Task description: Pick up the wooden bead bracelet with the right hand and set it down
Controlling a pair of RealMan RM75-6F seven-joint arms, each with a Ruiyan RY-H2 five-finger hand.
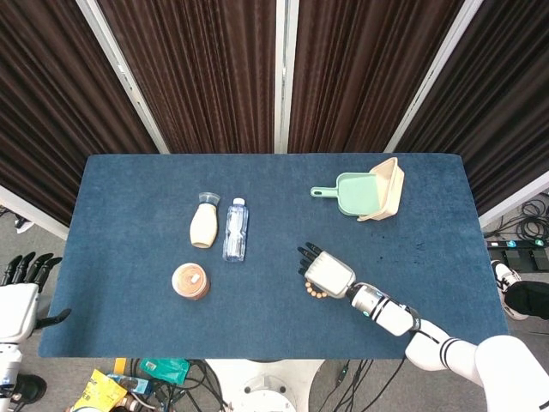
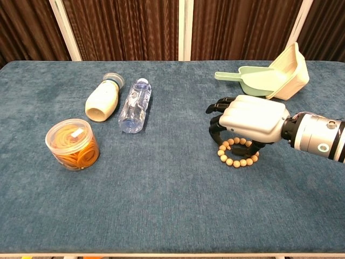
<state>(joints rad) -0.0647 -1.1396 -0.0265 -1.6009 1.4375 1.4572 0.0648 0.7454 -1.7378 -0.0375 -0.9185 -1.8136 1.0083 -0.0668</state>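
A deep blue, felt-like table (image 1: pixel 129 257) fills the scene, backed by dark brown pleated curtains (image 1: pixel 197 69) split by pale upright rails. Cables and clutter lie on the floor below the near edge.

Landmark: the wooden bead bracelet (image 2: pixel 237 152), a small ring of round, light tan beads lying flat on the cloth, right of the table's middle. In the head view only a few beads (image 1: pixel 315 292) peek out from under the hand.

Right hand (image 2: pixel 249 120) hangs directly over the bracelet, palm down, dark fingertips (image 2: pixel 214 125) curled toward the far-left side of the ring; whether they touch the beads, I cannot tell. Nothing is lifted, the ring rests on the cloth.

Beyond the bracelet, up and right, a green dustpan with a cream bin (image 2: pixel 272 75). Well to its left, a clear bottle (image 2: pixel 135 106) and a cream bottle (image 2: pixel 104 99) lie down, and a tub of orange bands (image 2: pixel 72 143) stands nearer.

Left hand (image 1: pixel 21 296) sits off the table's left corner, fingers pointing forward and apart, holding nothing.
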